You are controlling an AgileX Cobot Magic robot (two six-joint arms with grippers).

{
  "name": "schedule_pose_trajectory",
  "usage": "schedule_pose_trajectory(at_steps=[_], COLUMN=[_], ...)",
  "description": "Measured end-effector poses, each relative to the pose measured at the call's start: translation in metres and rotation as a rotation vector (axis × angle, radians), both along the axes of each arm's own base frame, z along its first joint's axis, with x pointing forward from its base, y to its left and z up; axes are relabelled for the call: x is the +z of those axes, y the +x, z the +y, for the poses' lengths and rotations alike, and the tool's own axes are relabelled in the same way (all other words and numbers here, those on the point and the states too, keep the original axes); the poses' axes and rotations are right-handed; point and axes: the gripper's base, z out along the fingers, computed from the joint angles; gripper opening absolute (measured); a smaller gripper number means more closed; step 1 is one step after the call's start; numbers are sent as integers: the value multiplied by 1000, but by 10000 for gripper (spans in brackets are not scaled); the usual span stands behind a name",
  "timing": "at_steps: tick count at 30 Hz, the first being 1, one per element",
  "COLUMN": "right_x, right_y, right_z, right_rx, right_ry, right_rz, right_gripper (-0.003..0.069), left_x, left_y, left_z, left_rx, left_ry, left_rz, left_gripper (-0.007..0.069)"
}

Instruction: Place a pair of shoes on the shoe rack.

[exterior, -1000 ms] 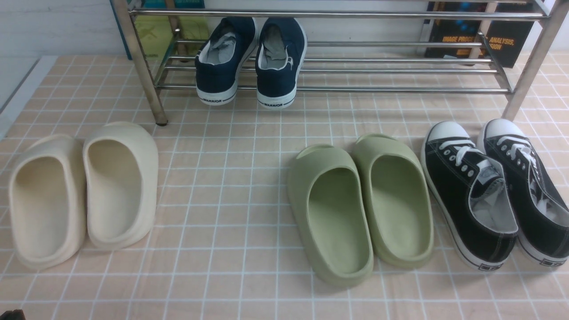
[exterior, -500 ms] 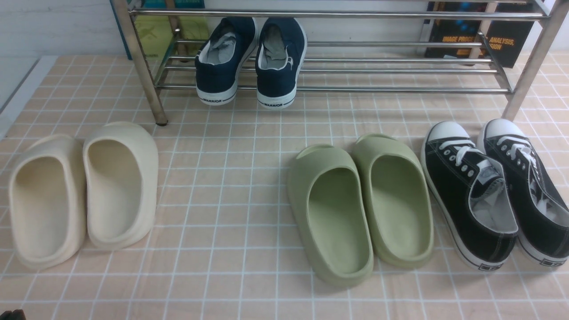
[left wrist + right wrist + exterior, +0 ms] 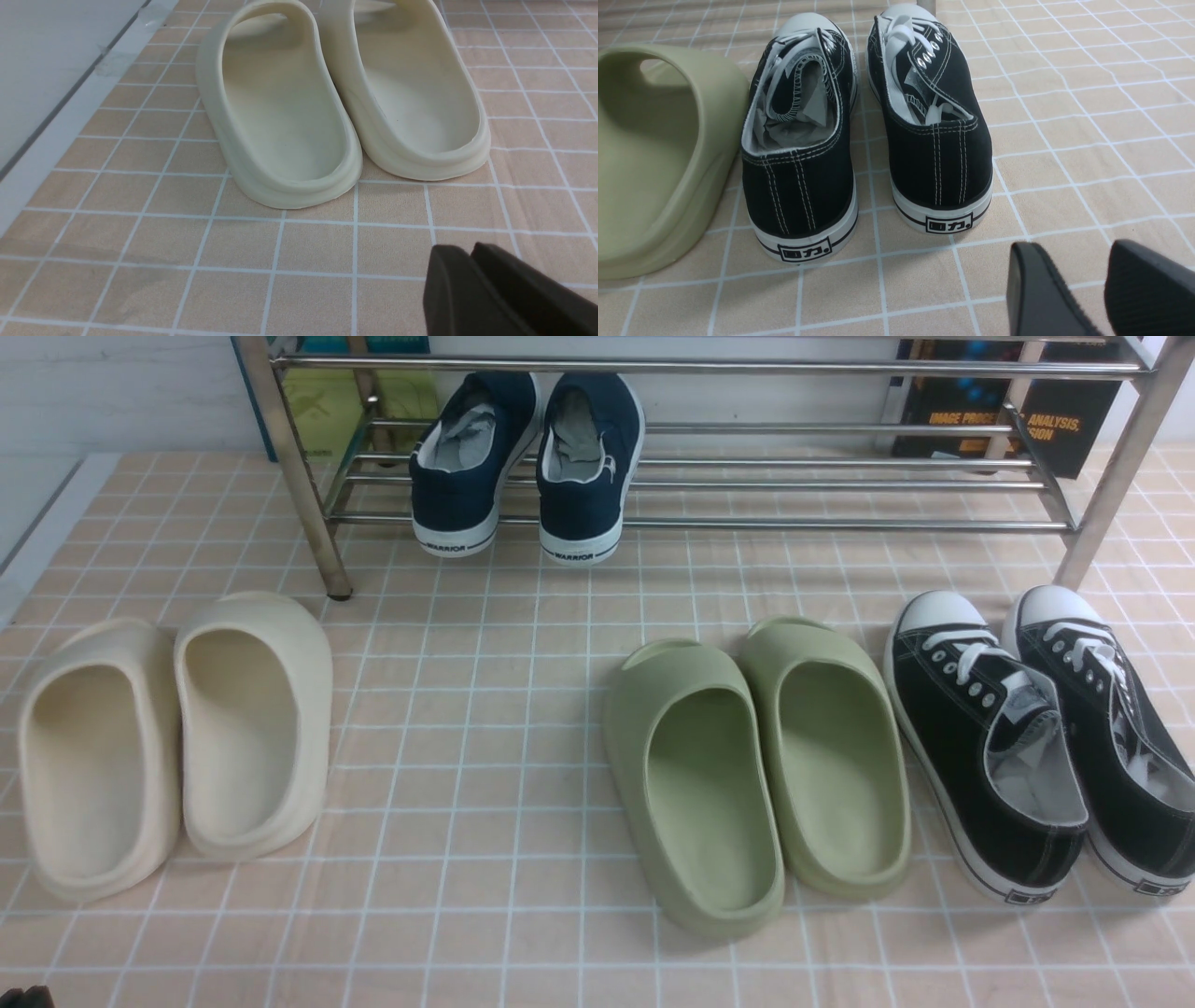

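Observation:
Two navy-blue slip-on shoes, the left one [image 3: 471, 462] and the right one [image 3: 588, 467], rest side by side on the lower bars of the chrome shoe rack [image 3: 840, 485], heels toward me, soles marked WARRIOR. My left gripper [image 3: 469, 254] is shut and empty, low over the checked cloth just in front of the cream slides. My right gripper [image 3: 1069, 261] is open and empty, low over the cloth in front of the black sneakers. Only the tip of my left gripper shows in the front view, and the navy shoes are out of both wrist views.
Cream foam slides [image 3: 173, 737] lie front left, also in the left wrist view [image 3: 345, 93]. Green slides [image 3: 756, 765] lie in the middle. Black lace-up sneakers [image 3: 1036, 737] lie at right, also in the right wrist view [image 3: 868, 126]. Books stand behind the rack [image 3: 1008, 420].

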Motion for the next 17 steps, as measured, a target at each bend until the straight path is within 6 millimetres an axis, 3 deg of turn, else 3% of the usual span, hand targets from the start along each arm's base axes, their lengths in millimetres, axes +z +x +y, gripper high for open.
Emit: schedule_pose_trajectory(at_steps=[17], right_x=[0], right_y=[0], right_z=[0], right_rx=[0], right_ry=[-2], right_rz=[0], right_gripper=[239], left_x=[0], left_y=[0], left_z=[0], left_rx=[0], left_ry=[4], left_rz=[0], left_gripper=[94])
